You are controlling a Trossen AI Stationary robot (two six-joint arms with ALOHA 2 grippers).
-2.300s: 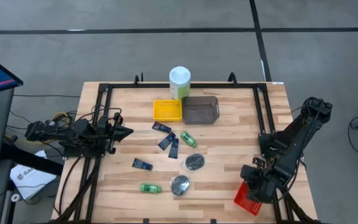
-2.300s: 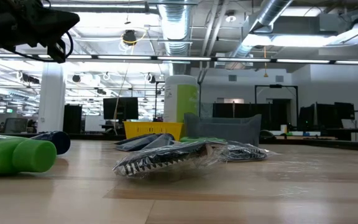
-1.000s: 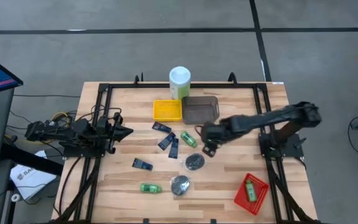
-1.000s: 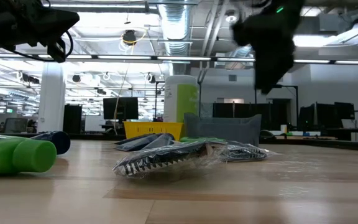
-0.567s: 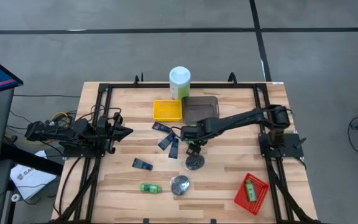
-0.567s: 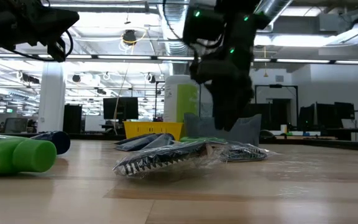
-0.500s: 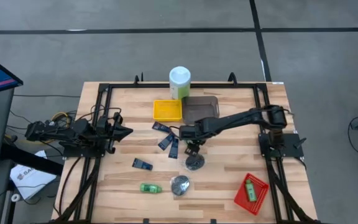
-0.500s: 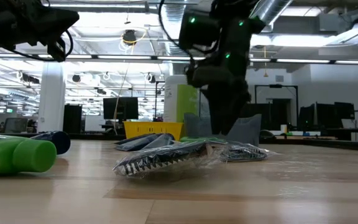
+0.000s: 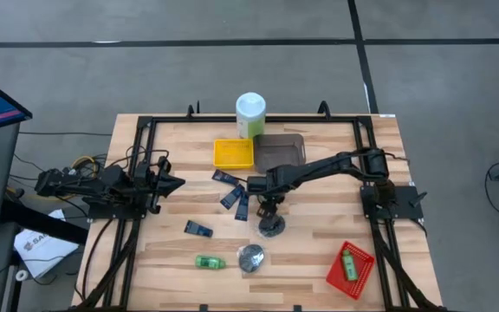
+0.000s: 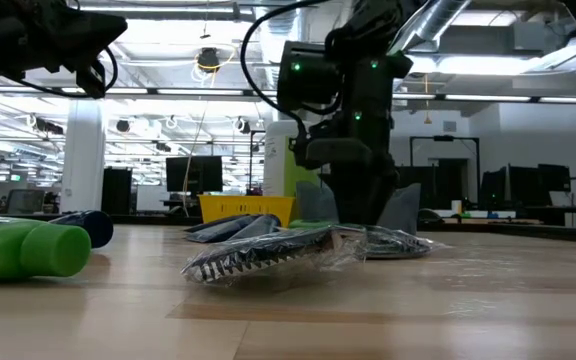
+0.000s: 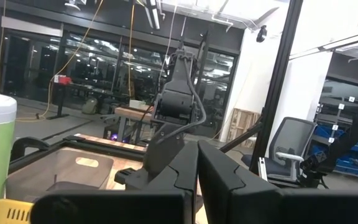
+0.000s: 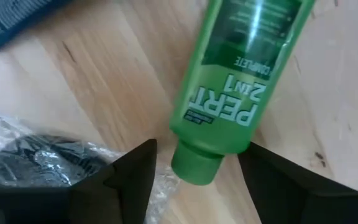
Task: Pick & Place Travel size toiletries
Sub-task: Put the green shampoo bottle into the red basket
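Observation:
A green bottle (image 12: 241, 81) lies on its side at mid table, next to a plastic-wrapped dark disc (image 12: 36, 163) and a blue tube (image 12: 17, 18). My right gripper (image 12: 197, 152) points down over it, open, one finger on either side of the bottle's cap end (image 12: 194, 167) without touching. In the high view my right gripper (image 9: 267, 204) hides this bottle. Other toiletries on the table: a green bottle (image 9: 209, 261), two wrapped discs (image 9: 271, 227) (image 9: 250, 256) and several blue tubes (image 9: 232, 197). My left gripper (image 9: 170, 183) waits shut at the table's left side.
A red tray (image 9: 360, 279) at the near right holds a green bottle (image 9: 348, 263). A yellow tray (image 9: 233, 153), a grey tray (image 9: 280, 152) and a tall pale green canister (image 9: 250, 113) stand at the far middle. A black frame (image 9: 145, 130) runs round the table.
My right gripper has swung from the right of the table's middle toward the left and sunk down, until its fingers stand low over the green bottle at mid table. The bottle and the other toiletries have kept their places.

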